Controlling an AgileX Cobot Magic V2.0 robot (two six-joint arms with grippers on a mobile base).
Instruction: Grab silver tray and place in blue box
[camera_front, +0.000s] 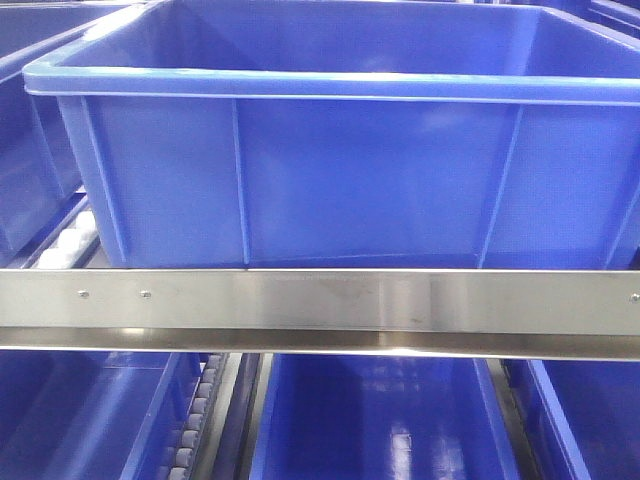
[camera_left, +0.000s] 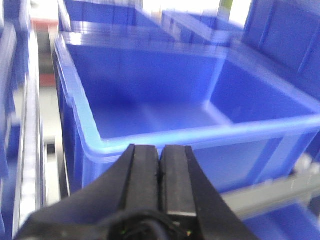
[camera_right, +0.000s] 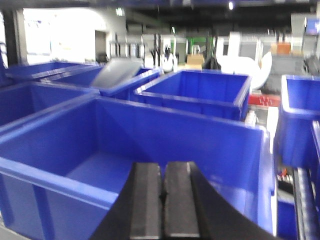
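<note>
A: Hovering at six o'clock, left end effector (camera_left: 160, 172) and right end effector (camera_right: 161, 187) both pressed together, empty. Blue box (camera_left: 150, 145) ahead, bare.

B: Silver tray (camera_right: 117, 72) leans at eleven o'clock, far crates. Step: reaching; next, jaws must part.

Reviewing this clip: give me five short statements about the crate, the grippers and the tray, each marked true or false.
1. The left gripper has its jaws closed on nothing. True.
2. The right gripper holds the silver tray. False: its jaws are shut and hold nothing.
3. The blue box already has the tray inside. False: the left wrist view shows its floor bare.
4. A steel rail runs across the front of the box. True.
5. The box sits alone. False: more blue crates stand around it, and a grey sheet-like thing, too blurred to identify, rests on one.
</note>
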